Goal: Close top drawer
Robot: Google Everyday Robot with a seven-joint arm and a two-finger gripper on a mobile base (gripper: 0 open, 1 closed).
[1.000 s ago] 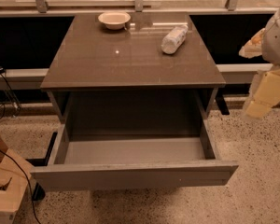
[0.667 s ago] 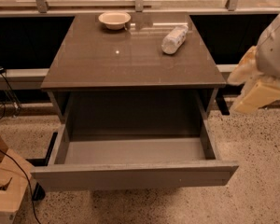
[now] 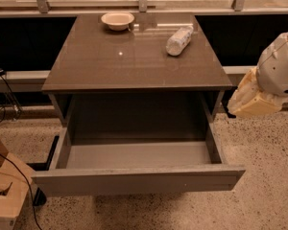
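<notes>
The top drawer is pulled far out of the cabinet, with its plain flat grey front panel facing me and its grey inner floor bare. The gripper is at the right side of the cabinet, level with the drawer's right rail and a little apart from it, below the white arm housing. It touches nothing that I can see.
The brown cabinet top carries a cream bowl at the back and a lying white plastic bottle. A cardboard box and cables sit on the speckled floor at the left. A glass railing runs behind.
The arm and gripper have moved left, from the far right edge toward the cabinet's right side. The drawer has not moved.
</notes>
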